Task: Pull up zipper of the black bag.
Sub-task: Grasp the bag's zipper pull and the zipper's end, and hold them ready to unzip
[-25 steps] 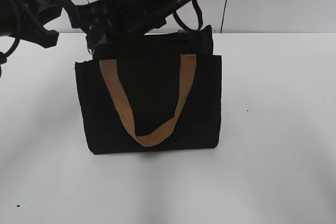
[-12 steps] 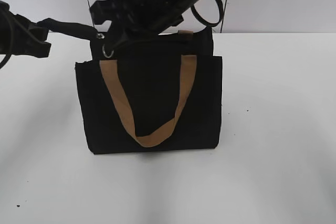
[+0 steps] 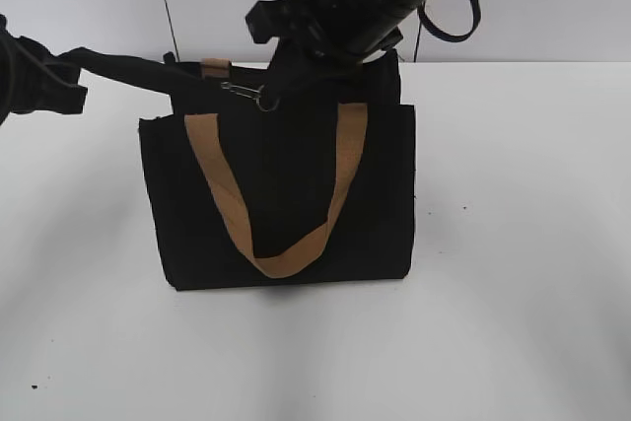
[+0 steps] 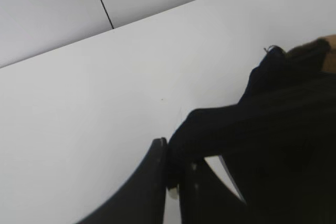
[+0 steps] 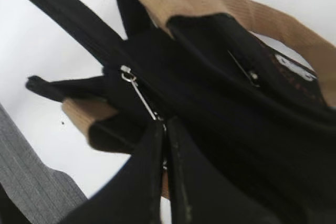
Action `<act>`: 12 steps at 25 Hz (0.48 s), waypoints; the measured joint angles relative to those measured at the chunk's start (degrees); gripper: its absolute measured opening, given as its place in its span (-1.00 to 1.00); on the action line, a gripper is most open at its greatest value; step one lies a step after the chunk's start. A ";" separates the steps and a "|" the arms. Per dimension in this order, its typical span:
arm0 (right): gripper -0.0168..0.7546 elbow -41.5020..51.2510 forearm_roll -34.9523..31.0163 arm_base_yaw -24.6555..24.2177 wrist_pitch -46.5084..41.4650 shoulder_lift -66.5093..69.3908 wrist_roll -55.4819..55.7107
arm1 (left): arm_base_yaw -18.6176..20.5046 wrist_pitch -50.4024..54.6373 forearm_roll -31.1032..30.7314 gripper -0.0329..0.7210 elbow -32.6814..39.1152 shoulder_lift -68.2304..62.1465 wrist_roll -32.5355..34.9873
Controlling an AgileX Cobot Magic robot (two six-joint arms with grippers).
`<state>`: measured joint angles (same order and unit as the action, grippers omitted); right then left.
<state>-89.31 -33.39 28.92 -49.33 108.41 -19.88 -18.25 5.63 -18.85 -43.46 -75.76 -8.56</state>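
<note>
The black bag (image 3: 286, 194) stands upright mid-table with its tan handle (image 3: 222, 194) hanging down the front. My left gripper (image 3: 71, 81) is at the far left, shut on a black fabric tail (image 3: 128, 68) stretched out from the bag's top left corner; the left wrist view shows the jaws (image 4: 172, 161) pinching that tail (image 4: 220, 124). My right gripper (image 3: 276, 96) is over the bag's top edge, shut on the zipper's silvery pull tab (image 3: 245, 93). The right wrist view shows the jaws (image 5: 164, 135) closed on the end of the tab (image 5: 140, 97).
The bag stands on a white table (image 3: 513, 244) with a pale wall behind. A small tan strap tab (image 3: 215, 67) sits on the bag's top left. The second tan handle (image 5: 273, 19) arches over the far side of the bag.
My right gripper has moved rightwards along the bag's top edge, drawing the pull tab with it. My left gripper stays at the left, with the black tail pulled taut.
</note>
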 joint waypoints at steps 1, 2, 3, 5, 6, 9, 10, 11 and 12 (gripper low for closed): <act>-0.99 0.00 0.79 -0.44 -0.45 0.00 0.01 | 0.00 0.11 0.00 -0.81 0.00 0.00 0.00; -0.99 0.00 1.72 -0.78 -0.86 -0.14 0.14 | 0.00 0.25 0.00 -0.81 0.00 0.00 0.00; -0.99 0.00 2.84 -1.01 -1.13 -0.45 0.44 | 0.00 0.30 0.00 -0.81 0.00 0.00 0.00; -0.99 0.00 5.59 -1.14 -1.50 -1.22 1.11 | 0.00 0.46 0.00 -0.81 0.00 0.00 0.00; -0.99 0.00 7.37 -1.14 -1.77 -1.75 1.48 | 0.00 0.46 0.00 -0.81 0.00 0.00 0.00; -0.99 0.00 13.07 -1.14 -3.26 -3.05 2.57 | 0.00 0.57 0.00 -0.81 0.00 0.00 0.00; -0.99 0.00 15.05 -1.14 -4.03 -3.28 2.78 | 0.00 0.57 0.00 -0.81 0.00 0.00 0.00; -0.99 0.00 17.07 -1.14 -4.95 -3.34 3.15 | 0.00 0.57 0.00 -0.81 0.00 0.00 0.00; -0.99 0.00 18.63 -1.14 -5.83 -3.40 3.48 | 0.00 0.57 0.00 -0.81 0.00 0.00 0.00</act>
<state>-89.31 -14.76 27.78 -55.16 105.01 -16.40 -18.25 6.20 -18.85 -43.46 -75.76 -8.56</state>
